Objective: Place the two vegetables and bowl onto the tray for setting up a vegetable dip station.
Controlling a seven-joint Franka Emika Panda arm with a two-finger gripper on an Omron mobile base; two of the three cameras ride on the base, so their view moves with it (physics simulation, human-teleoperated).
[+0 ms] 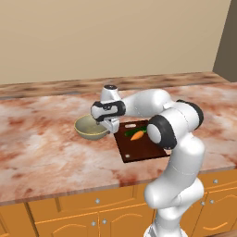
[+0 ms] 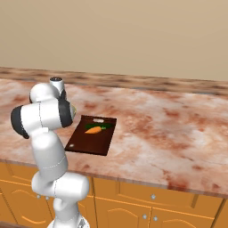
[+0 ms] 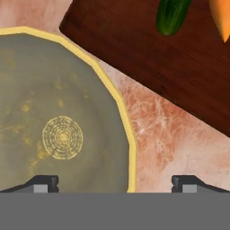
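A: Where's the round pale beige-green ceramic bowl (image 1: 91,128)?

B: On the marbled pink table (image 1: 41,148), just beside the flat dark reddish-brown board (image 1: 143,147), which carries the orange carrot (image 1: 137,135) and dark green cucumber (image 3: 172,16).

A: And the hand (image 1: 107,126)?

B: Spread wide above the bowl's near rim, holding nothing. I'd straddle that rim squarely, one finger inside, one outside, then close.

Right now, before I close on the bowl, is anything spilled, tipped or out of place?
Nothing stands out. The round pale beige-green bowl sits upright on the marble counter beside the dark reddish-brown board, not yet on it. The orange carrot and dark green cucumber lie on the board. The open gripper straddles the bowl's rim.
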